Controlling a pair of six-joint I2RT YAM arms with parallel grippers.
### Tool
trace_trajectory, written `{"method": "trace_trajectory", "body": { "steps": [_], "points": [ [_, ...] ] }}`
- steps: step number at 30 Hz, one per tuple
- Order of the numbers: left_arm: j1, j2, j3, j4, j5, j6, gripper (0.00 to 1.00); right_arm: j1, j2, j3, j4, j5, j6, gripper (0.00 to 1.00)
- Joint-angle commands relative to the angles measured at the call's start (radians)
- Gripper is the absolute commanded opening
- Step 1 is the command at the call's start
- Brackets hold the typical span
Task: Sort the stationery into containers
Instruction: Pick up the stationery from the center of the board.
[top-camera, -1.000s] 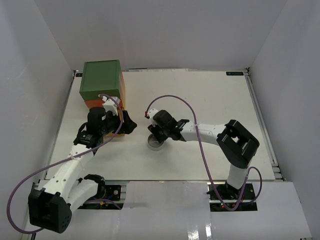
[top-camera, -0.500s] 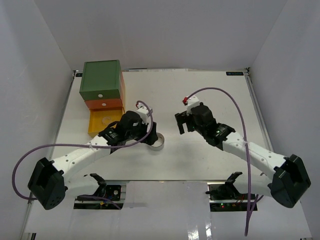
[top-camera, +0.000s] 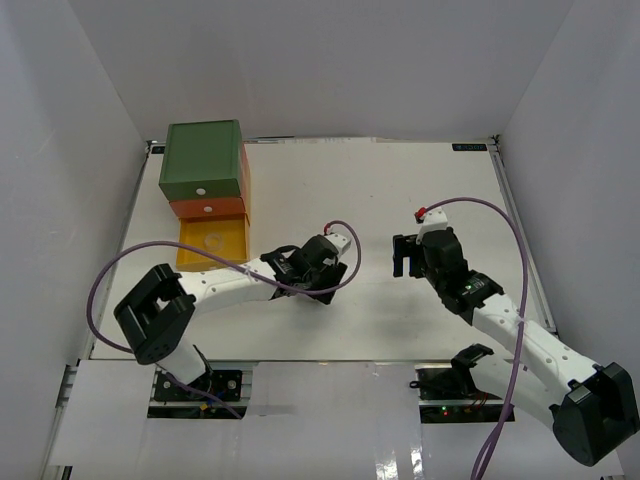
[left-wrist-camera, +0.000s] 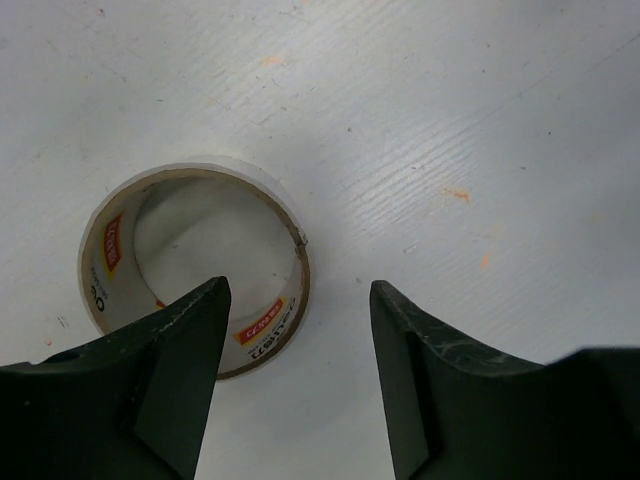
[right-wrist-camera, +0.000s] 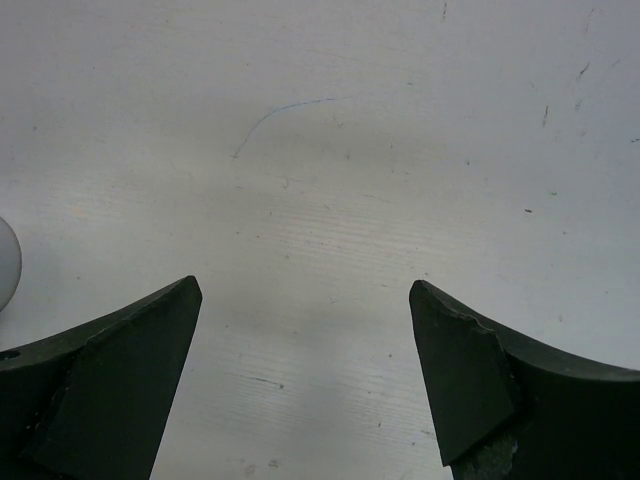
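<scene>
Moved: the left arm has swung out from the chest to mid-table and its jaws have drawn closer together. The right arm has pulled back to the right, off the grey tape roll (left-wrist-camera: 262, 322).
Left claw: the left gripper (top-camera: 322, 283) hangs over the roll, partly open and holding nothing. One finger is above the hole and the other outside the right wall.
Roll: it lies flat near the table's middle, well apart from the drawers.
Right claw: the right gripper (top-camera: 405, 257) is wide open and empty, over bare table (top-camera: 400, 190) right of centre.
Risk: the grip would take only a thin wall. An off-centre pinch could tip or skid the roll, or let it swing loose in the carry.
Room: there is open surface left, right and far, and the right arm stands clear.
Far left: the yellow drawer (top-camera: 186, 250) is pulled open with a clear tape ring (top-camera: 213, 240) inside. The orange drawer (top-camera: 207, 208) and green drawer (top-camera: 203, 160) above it are shut.
Edge risk: a low carry could clip the yellow drawer's near rim.
</scene>
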Motion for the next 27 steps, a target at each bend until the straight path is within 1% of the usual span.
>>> {"method": "trace_trajectory", "body": {
  "steps": [1,3,6,7,10,11,13,14,17,18,21,24,25,27],
  "points": [
    [-0.013,0.023,0.045,-0.027,-0.035,-0.012,0.66,-0.006,0.0,-0.002,0.025,0.005,0.016,0.91],
    [-0.019,0.043,0.05,-0.028,-0.036,-0.02,0.64,-0.009,0.003,-0.002,0.027,-0.001,0.016,0.91],
    [-0.027,0.075,0.063,-0.031,-0.044,-0.029,0.53,-0.009,0.007,0.0,0.027,-0.005,0.016,0.91],
    [-0.027,0.081,0.068,-0.031,-0.044,-0.031,0.47,-0.009,0.005,-0.002,0.027,-0.005,0.015,0.91],
    [-0.03,0.086,0.077,-0.033,-0.053,-0.031,0.35,-0.009,0.002,-0.005,0.027,-0.007,0.013,0.91],
    [-0.03,0.077,0.08,-0.034,-0.062,-0.032,0.28,-0.009,0.002,-0.003,0.028,-0.007,0.013,0.91],
    [-0.03,0.057,0.085,-0.04,-0.079,-0.032,0.24,-0.009,-0.004,-0.003,0.027,-0.01,0.01,0.91],
    [-0.028,0.045,0.088,-0.051,-0.108,-0.032,0.19,-0.01,-0.004,-0.002,0.027,-0.011,0.008,0.91],
    [-0.024,-0.014,0.105,-0.1,-0.165,-0.021,0.12,-0.01,-0.006,-0.003,0.032,-0.019,0.005,0.91],
    [-0.018,-0.044,0.111,-0.114,-0.199,-0.017,0.11,-0.01,-0.004,-0.003,0.033,-0.027,0.004,0.91],
    [0.025,-0.098,0.126,-0.169,-0.231,0.005,0.09,-0.01,-0.006,-0.003,0.036,-0.037,0.002,0.91],
    [0.113,-0.179,0.122,-0.191,-0.224,0.035,0.09,-0.01,-0.012,-0.006,0.039,-0.042,0.001,0.91],
    [0.178,-0.213,0.116,-0.191,-0.21,0.055,0.09,-0.01,-0.013,-0.006,0.042,-0.045,-0.001,0.91],
    [0.251,-0.235,0.1,-0.185,-0.176,0.08,0.09,-0.012,-0.016,-0.008,0.045,-0.051,-0.001,0.91]
  ]
}}
